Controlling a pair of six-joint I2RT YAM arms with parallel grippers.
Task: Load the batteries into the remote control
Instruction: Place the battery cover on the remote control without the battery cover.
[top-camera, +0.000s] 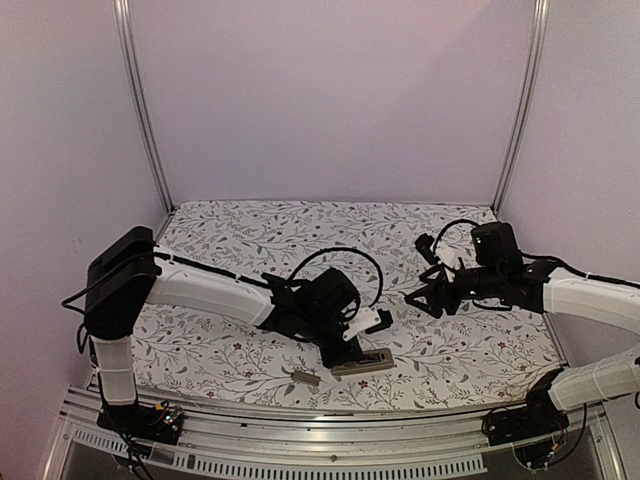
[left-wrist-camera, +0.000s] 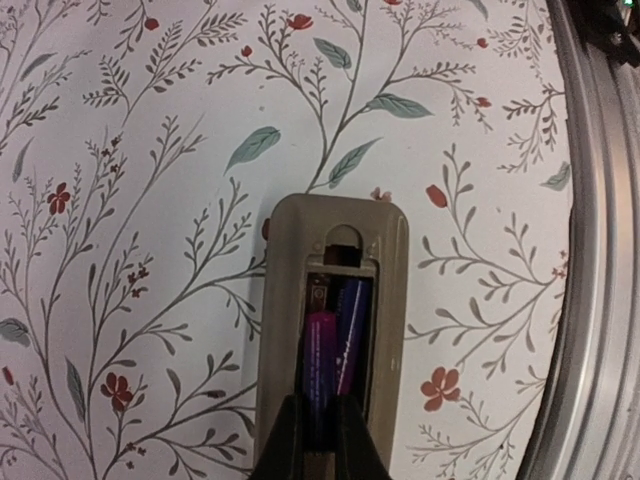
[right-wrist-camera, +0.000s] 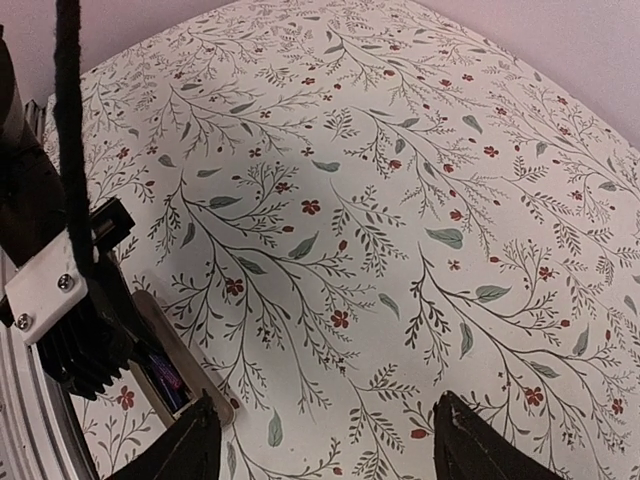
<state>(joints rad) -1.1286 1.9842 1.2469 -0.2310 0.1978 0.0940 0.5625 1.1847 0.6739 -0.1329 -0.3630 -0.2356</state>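
Left end effector (left-wrist-camera: 318, 415) clamps a battery (left-wrist-camera: 320, 345); press it flat into the remote (left-wrist-camera: 388, 270) beneath. Right end effector (right-wrist-camera: 325, 400) stands apart.

The desk (left-wrist-camera: 480, 150) is white with grey-green sprigs and small red flowers. The remote control (left-wrist-camera: 340, 212) is tan-grey, its batteries (left-wrist-camera: 322, 350) purple and dark blue.

Plain, pale lilac walls (top-camera: 330, 100) close the booth in at the back and on both sides, softly and evenly lit. Two aluminium uprights (top-camera: 143, 110) rise in the far corners, at about 11 and 1 o'clock. The table wears a white cloth (top-camera: 300, 225) printed with grey-green leafy sprigs and small red flowers. Along its near edge, at 6 o'clock, runs a slotted aluminium rail (top-camera: 330, 435).
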